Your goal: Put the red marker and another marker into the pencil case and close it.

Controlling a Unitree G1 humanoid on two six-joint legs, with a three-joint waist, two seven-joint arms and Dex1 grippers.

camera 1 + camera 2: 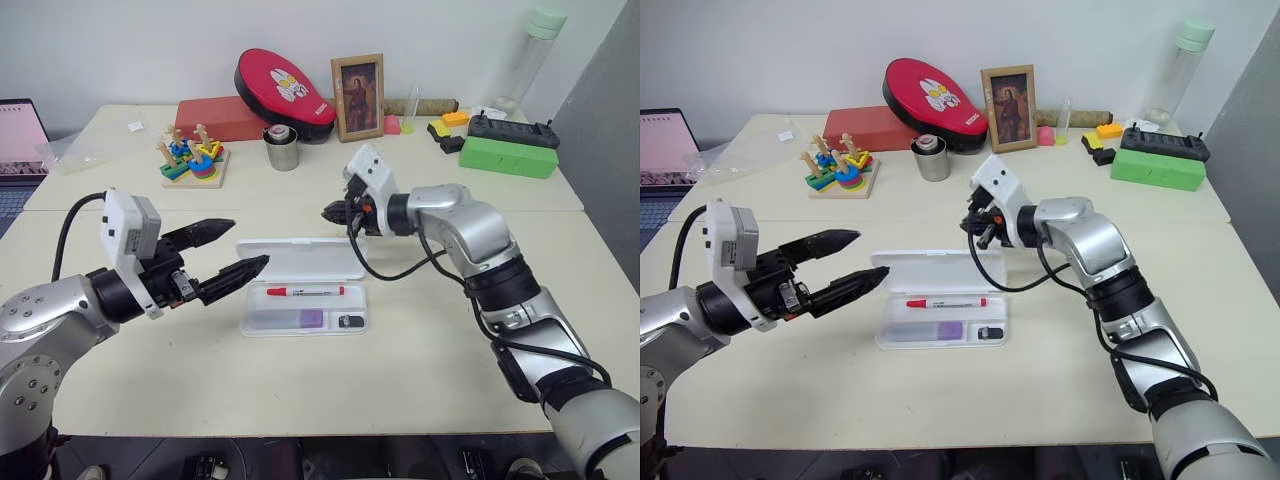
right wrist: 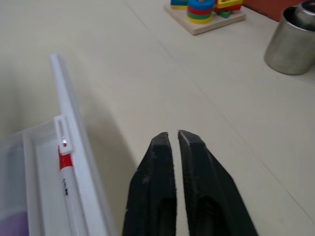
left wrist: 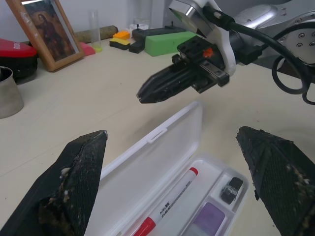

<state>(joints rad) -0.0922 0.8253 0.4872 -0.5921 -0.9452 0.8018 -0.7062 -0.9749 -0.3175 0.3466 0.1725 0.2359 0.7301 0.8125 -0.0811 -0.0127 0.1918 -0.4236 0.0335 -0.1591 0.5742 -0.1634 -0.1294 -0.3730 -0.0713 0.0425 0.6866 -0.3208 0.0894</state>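
Note:
The pencil case (image 1: 300,250) lies open mid-table, with its lid folded back toward the far side. In its tray lie the red marker (image 1: 305,292), the lilac marker (image 1: 310,318) and a small black piece (image 1: 350,321). My right gripper (image 1: 330,212) is shut and empty, hovering just beyond the lid's far right edge with its tips pointing left. In the right wrist view, its fingers (image 2: 157,157) sit pressed together above the table beside the lid edge (image 2: 64,93). My left gripper (image 1: 248,243) is open and empty, level, just left of the case. Its tips straddle the lid (image 3: 147,167) in the left wrist view.
A steel cup (image 1: 282,150), a wooden stacking toy (image 1: 193,160), a picture frame (image 1: 358,95), a red oval case (image 1: 283,85) and a flat red box (image 1: 215,118) stand behind the pencil case. A green box (image 1: 508,156) and a bottle (image 1: 530,55) are at the far right, and a laptop (image 1: 20,140) at the far left.

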